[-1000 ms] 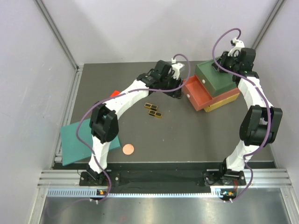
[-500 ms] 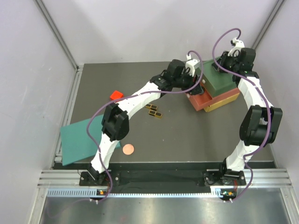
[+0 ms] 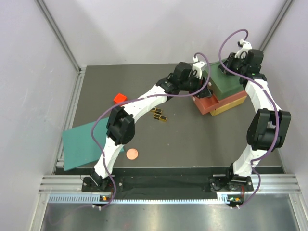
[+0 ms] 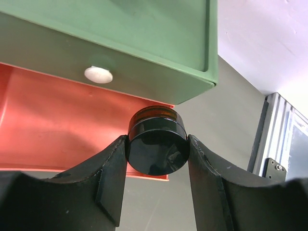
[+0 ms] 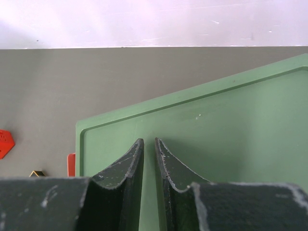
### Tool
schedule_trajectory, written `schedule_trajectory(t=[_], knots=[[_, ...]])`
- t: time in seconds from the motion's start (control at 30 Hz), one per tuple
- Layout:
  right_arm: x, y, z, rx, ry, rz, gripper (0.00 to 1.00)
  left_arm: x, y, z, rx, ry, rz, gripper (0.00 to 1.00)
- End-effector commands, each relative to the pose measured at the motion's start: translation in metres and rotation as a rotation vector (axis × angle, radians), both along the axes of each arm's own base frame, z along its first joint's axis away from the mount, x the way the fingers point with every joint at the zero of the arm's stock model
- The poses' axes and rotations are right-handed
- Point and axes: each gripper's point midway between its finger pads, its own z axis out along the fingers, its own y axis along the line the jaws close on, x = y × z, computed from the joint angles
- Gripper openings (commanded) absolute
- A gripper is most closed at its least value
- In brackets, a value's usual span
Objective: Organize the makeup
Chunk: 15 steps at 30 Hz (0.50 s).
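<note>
The left tool (image 4: 156, 155) was clamped on the black round compact (image 4: 157, 147), holding it over the open red drawer (image 4: 57, 120) — just under the green drawer (image 4: 120, 43). The right tool (image 5: 149, 159), fingers nearly together and empty, hovered above the green top.

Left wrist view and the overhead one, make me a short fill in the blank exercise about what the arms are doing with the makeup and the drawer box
1. The left gripper is shut on a black round ____.
2. It holds that item over the open ____ drawer.
3. The right gripper, nearly closed and holding nothing, sits over the box's ____ top.
4. The copper disc lies on the table near the ____ arm's base.

Missing words: compact; red; green; left
</note>
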Motion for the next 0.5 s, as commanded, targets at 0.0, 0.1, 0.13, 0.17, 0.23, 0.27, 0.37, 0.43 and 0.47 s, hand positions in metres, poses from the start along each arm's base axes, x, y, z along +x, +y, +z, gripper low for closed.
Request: schedule_trajectory(t=[0.0, 0.1, 0.13, 0.17, 0.23, 0.27, 0.37, 0.43, 0.47], knots=[[-0.086, 0.013, -0.151, 0.045, 0.604, 0.008, 0.17, 0.006, -0.006, 0.02, -0.031, -0.074, 0.002, 0.46], [-0.086, 0.013, -0.151, 0.046, 0.605, 0.007, 0.17, 0.006, -0.005, 0.018, -0.021, -0.075, 0.006, 0.62], [-0.086, 0.013, -0.151, 0.045, 0.604, 0.008, 0.17, 0.006, -0.005, 0.018, -0.021, -0.079, 0.006, 0.71], [-0.086, 0.013, -0.151, 0.045, 0.604, 0.008, 0.17, 0.006, -0.004, 0.021, -0.023, -0.093, 0.006, 0.73], [-0.086, 0.013, -0.152, 0.044, 0.606, 0.006, 0.17, 0.009, -0.003, 0.023, -0.024, -0.11, 0.019, 0.74], [-0.086, 0.013, -0.152, 0.044, 0.606, 0.006, 0.17, 0.01, -0.002, 0.031, -0.04, -0.134, 0.023, 0.75], [-0.087, 0.013, -0.151, 0.045, 0.605, 0.006, 0.17, 0.012, 0.0, 0.041, -0.054, -0.174, 0.037, 0.75], [-0.087, 0.013, -0.152, 0.044, 0.606, 0.006, 0.17, 0.013, 0.004, 0.045, -0.051, -0.192, 0.047, 0.75], [-0.087, 0.013, -0.151, 0.044, 0.603, 0.006, 0.17, 0.015, 0.008, 0.054, -0.052, -0.222, 0.059, 0.75]])
